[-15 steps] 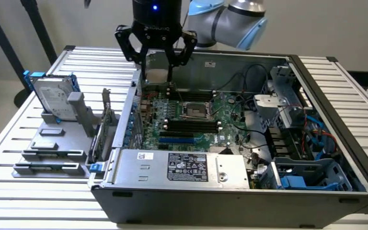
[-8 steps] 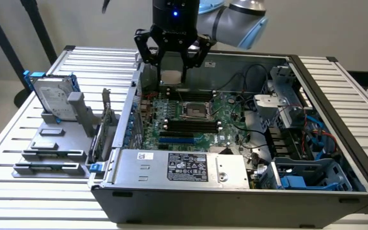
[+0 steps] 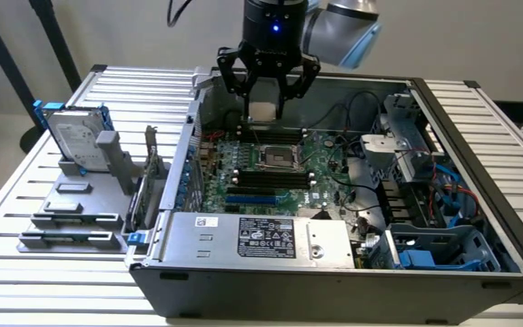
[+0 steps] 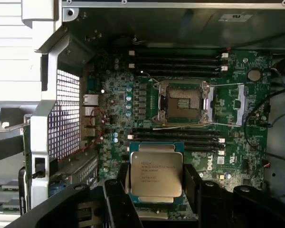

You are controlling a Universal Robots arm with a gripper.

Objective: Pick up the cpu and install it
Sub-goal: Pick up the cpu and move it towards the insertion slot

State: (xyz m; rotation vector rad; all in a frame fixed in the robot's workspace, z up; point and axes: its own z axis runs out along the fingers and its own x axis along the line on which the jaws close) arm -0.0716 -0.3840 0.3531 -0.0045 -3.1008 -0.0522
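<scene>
The claw [image 3: 263,110] clamps the cpu [image 4: 156,174] by two opposite edges above the green motherboard [image 3: 271,187] inside the open metal case [image 3: 243,289], the nearly square chip level, matte silver lid up, its printed lines visible in the wrist view, near the open socket [image 4: 183,99].

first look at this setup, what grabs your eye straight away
The gripper hangs over the open computer case, clamped on the cpu by its edges. On the green motherboard inside the case, the empty socket lies open. On the exterior view's left, a hard drive in a blue frame stands on a grey rack outside the case.
</scene>
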